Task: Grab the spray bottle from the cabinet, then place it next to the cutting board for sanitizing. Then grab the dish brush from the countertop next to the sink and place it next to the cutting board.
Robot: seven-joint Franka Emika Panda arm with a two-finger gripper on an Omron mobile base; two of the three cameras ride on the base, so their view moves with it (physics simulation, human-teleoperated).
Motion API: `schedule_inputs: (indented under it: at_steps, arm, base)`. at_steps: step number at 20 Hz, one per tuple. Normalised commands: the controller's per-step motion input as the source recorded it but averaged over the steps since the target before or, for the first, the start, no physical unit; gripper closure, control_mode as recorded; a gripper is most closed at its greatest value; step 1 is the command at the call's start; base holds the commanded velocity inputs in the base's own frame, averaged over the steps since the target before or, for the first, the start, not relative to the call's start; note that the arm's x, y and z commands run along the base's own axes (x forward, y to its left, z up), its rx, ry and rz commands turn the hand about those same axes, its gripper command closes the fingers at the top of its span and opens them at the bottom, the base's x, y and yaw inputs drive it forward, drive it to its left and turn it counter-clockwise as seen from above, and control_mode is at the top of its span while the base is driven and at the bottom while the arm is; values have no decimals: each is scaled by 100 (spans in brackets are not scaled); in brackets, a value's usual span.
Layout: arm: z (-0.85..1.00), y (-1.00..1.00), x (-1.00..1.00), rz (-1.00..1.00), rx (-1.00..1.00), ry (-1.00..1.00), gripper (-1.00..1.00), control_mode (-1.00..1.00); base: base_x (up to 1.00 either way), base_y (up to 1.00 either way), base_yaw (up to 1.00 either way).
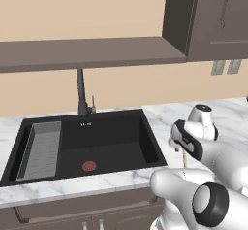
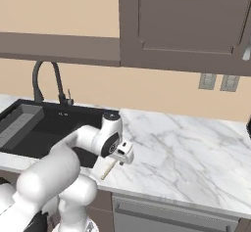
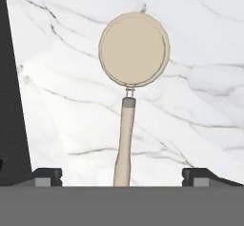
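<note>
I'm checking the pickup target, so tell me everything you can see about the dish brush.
The dish brush is cream-beige, with a flat round head and a long thin straight handle joined by a small grey collar. It lies flat on the white marble countertop beside the sink, untouched, its handle running between the fingers of the open gripper.

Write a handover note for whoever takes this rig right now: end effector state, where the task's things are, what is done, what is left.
End effector: open, holding nothing, low over the dish brush, handle between the fingers.
Dish brush: flat on the countertop, right of the sink.
Cabinet: door shut.
Spray bottle and cutting board: not visible, so that step cannot be confirmed.
Left: close on the handle, lift, carry the brush to the cutting board.
</note>
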Motion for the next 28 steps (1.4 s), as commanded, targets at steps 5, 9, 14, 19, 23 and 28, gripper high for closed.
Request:
schedule_inputs:
  at_steps: [5, 9, 14, 19, 23, 28]
  arm:
    - [-24, -3, 22, 0, 0, 0, -100, -100]
    - [-25, -13, 6, 0, 0, 0, -100, -100]
    - [-31, -4, 7, 0, 0, 0, -100, -100]
    - [-28, 0, 13, 0, 0, 0, -100, -100]
    - [-26, 0, 5, 0, 0, 0, 100, -100]
    - [-17, 0, 0, 0, 0, 0, 100, -100]
  base:
    - [0, 0, 0]
    - [0, 0, 0]
    - [0, 0, 0]
    - [0, 0, 0]
    - [0, 0, 0]
    - [0, 0, 0]
